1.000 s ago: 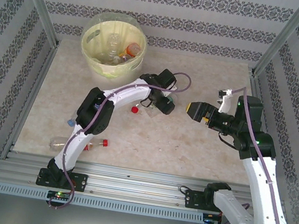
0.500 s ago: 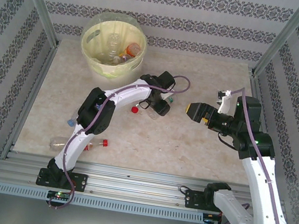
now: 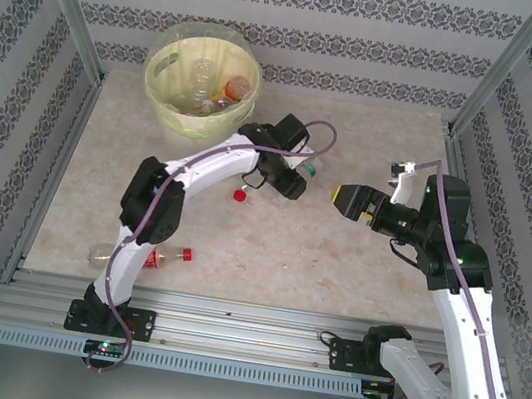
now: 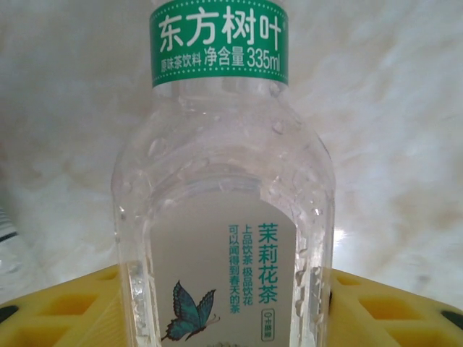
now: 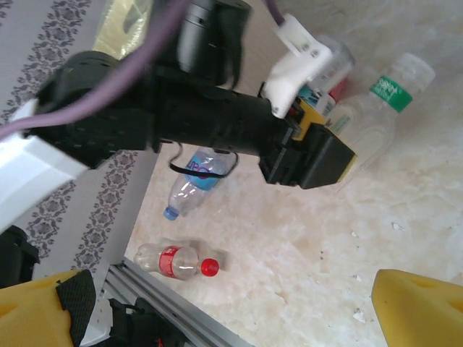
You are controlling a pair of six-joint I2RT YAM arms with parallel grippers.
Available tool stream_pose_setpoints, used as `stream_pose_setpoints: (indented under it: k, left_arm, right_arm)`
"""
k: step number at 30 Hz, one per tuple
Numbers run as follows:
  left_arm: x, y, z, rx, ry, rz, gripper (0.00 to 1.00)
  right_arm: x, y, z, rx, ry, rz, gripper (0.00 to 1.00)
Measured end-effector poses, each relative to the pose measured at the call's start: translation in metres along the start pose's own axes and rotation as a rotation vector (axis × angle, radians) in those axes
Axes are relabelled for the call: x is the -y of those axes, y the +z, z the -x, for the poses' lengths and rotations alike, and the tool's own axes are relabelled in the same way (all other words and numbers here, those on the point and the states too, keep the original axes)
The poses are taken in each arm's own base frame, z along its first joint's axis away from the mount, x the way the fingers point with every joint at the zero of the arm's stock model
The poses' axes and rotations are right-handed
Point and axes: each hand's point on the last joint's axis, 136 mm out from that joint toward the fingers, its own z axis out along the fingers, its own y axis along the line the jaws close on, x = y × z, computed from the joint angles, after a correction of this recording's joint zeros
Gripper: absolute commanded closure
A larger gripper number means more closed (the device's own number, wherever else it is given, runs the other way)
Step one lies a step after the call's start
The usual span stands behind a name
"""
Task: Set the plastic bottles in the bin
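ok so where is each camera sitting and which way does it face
top external: above and behind the bases, looking down on the table; both arms, bin at the far left.
left wrist: on the left arm, looking along its yellow fingers at the green-labelled bottle gripped between them.
right wrist: on the right arm, facing the left claw; its own fingertips at the bottom corners, spread wide.
shared: both wrist views show that green-labelled bottle.

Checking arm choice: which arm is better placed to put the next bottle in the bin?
Left: the left gripper grips a green-labelled bottle, nearer the bin; the right gripper hangs open and empty.
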Motion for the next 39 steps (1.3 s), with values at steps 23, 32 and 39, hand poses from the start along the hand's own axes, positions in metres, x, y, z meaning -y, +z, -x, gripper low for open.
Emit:
stream_pose_setpoints:
  k: [23, 32, 39]
  left_arm:
    - [-0.054, -0.254, 0.076, 0.459, -0.154, 0.189, 0.40]
    - [-0.141, -0.286, 0.056, 0.472, -0.325, 0.381, 0.39]
    - [-0.187, -0.276, 0.047, 0.439, -0.416, 0.425, 0.39]
  right_arm:
    - [-0.039, 0.018, 0.018, 0.011, -0.004, 0.174, 0.02]
    - [-0.040, 0.020, 0.016, 0.010, -0.014, 0.159, 0.02]
    - [-0.041, 0.018, 0.018, 0.014, -0.032, 0.148, 0.02]
